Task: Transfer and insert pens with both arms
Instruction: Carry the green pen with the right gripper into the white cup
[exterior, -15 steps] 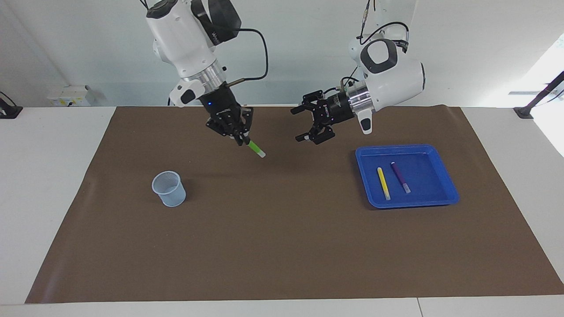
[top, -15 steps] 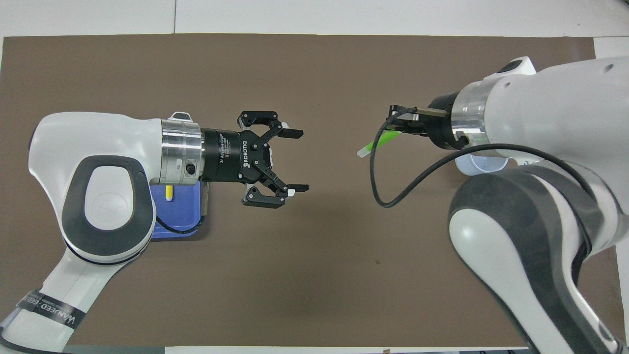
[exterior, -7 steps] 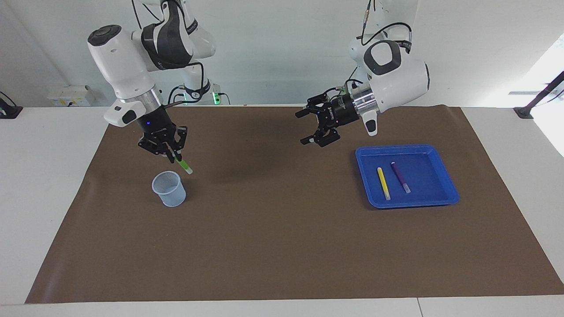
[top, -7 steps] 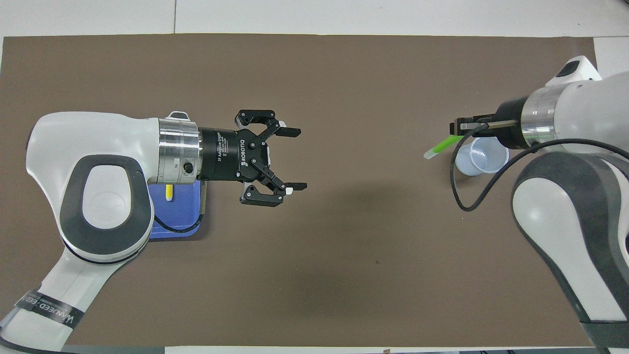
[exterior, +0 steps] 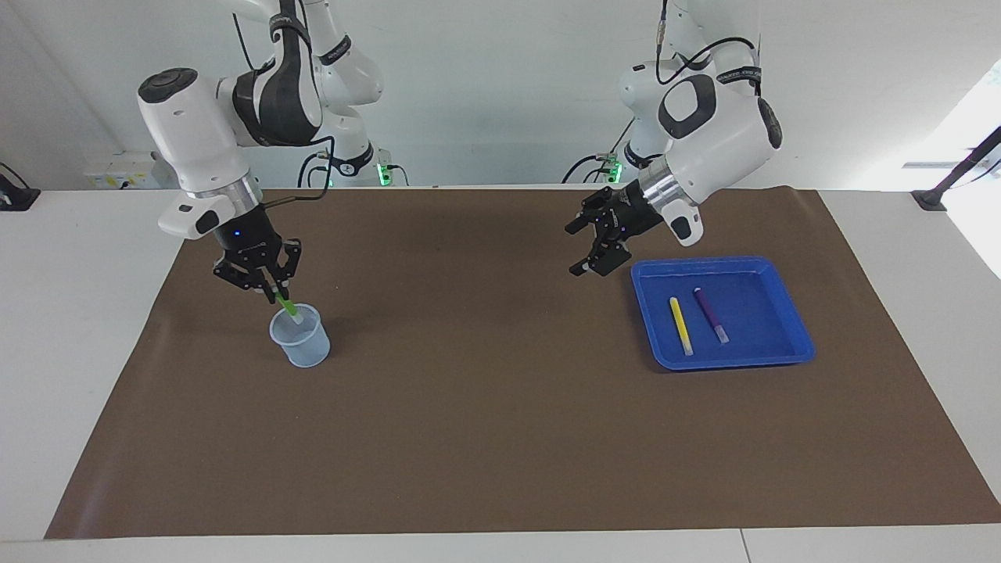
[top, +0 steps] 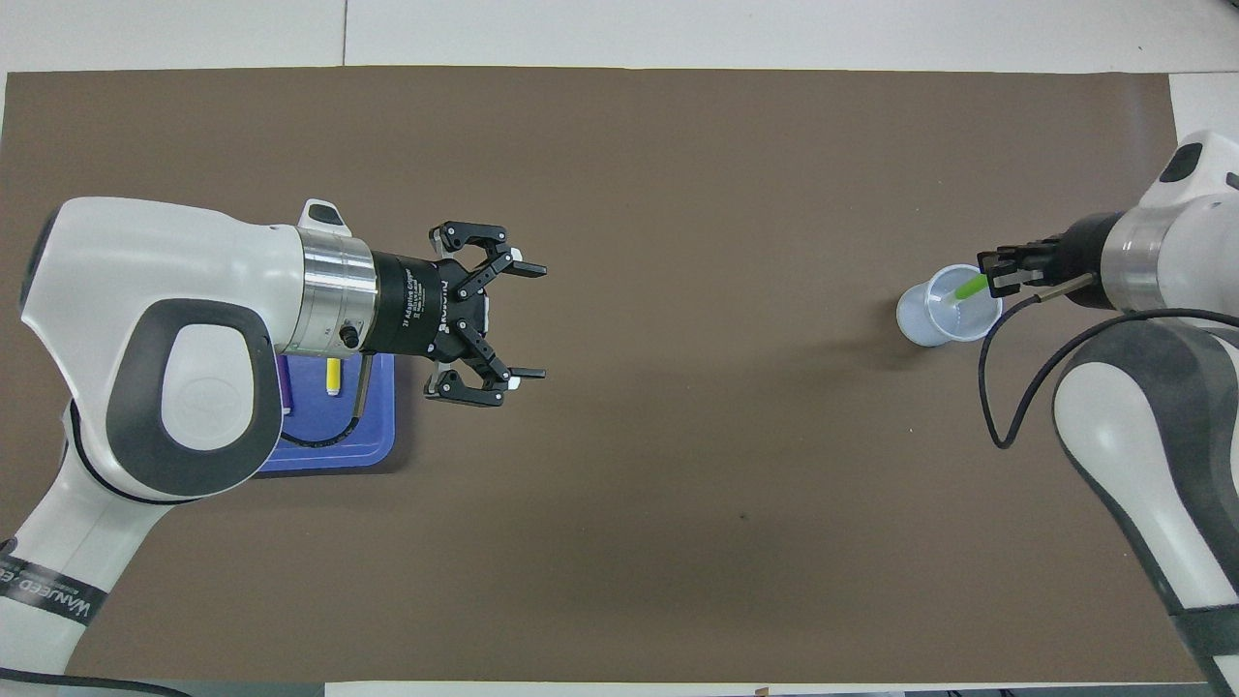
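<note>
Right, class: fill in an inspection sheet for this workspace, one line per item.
Surface: brown mat over a white table.
Job's things: green pen tip in the cup; yellow pen and purple pen in the blue tray.
Clutter: nothing seen.
Grippers: right pincer shut on the green pen, above the cup; left pincer open, empty, beside the tray.
Cables: black cable at the right wrist.
Surroundings: white wall, wall socket box.
</note>
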Controlling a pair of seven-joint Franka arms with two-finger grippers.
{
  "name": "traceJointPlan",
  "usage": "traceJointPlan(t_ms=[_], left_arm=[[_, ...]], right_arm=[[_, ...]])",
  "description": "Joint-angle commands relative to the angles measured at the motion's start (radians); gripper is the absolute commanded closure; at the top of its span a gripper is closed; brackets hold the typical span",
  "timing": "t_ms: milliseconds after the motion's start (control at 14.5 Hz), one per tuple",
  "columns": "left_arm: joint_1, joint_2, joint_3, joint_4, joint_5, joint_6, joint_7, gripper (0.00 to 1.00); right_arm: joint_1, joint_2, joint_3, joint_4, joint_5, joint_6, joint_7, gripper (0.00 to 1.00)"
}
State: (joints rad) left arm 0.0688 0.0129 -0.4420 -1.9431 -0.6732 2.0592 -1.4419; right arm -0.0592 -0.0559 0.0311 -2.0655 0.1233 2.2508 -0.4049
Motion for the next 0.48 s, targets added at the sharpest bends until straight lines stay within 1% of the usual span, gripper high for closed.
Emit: traceJointPlan(t_ms=[0, 138, 275, 413], left_arm=[[0.016, -0.024, 0.003, -0.025, 0.13, -0.074, 0.154, 0.0], [0.064, -0.028, 0.006, -0.028, 0.208, -0.138, 0.286, 0.0], [0.109, -0.027, 0.006, -0.027, 0.306, -0.148, 0.384, 0.0], [0.169, -0.022, 0.006, -0.028, 0.392, -0.148, 0.536, 0.0]], right_arm=[[-0.04, -0.004, 0.015, -0.068, -0.021, 0.088, -0.057, 1.0], [-0.054, 0.004, 0.016, -0.096, -0.021, 0.134, -0.095, 1.0], [-0.056, 0.014, 0.016, -0.105, -0.021, 0.154, -0.097, 1.0], [-0.056, 0.024, 0.016, -0.13, -0.017, 0.205, -0.091, 1.0]])
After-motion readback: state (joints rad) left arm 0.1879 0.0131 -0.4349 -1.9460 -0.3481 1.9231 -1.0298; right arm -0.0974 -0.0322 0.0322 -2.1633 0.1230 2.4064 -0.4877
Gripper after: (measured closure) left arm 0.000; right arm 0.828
